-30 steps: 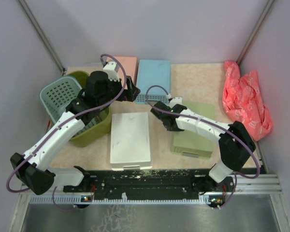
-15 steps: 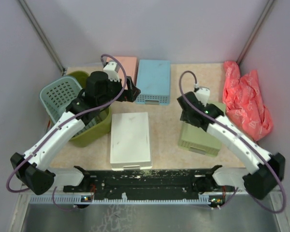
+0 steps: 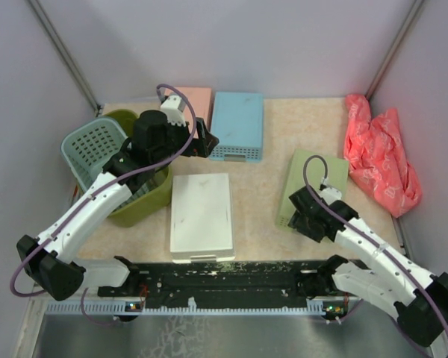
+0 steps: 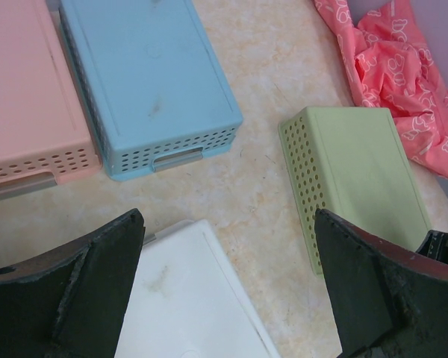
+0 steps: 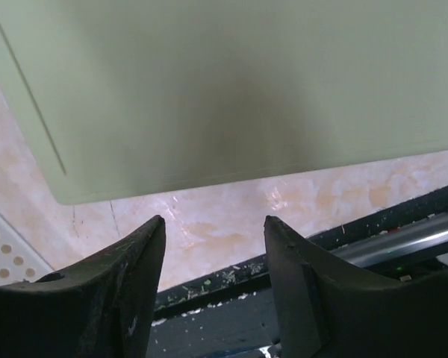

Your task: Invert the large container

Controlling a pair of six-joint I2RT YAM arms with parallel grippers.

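The large olive-green basket [image 3: 144, 203] stands upright at the left of the table, partly hidden under my left arm. A smaller teal perforated basket [image 3: 94, 145] leans against or in its far left side. My left gripper [image 3: 206, 142] is open and empty, held up to the right of the basket, over the gap between the trays. In the left wrist view the left gripper [image 4: 228, 287] hangs above the white tray; the basket is out of that view. My right gripper [image 3: 297, 216] is open and empty at the pale green tray's near edge, also shown in the right wrist view [image 5: 213, 231].
A white tray [image 3: 201, 216] lies in the middle, a pale green tray [image 3: 321, 179] to the right, and pink [image 3: 196, 103] and blue [image 3: 237, 123] trays at the back. A red cloth [image 3: 377, 153] lies at the far right. The black base rail [image 3: 231, 280] runs along the front.
My right arm has drawn back from the table's middle to the near right, its gripper now at the green tray's front edge. The left arm and the basket have not moved.
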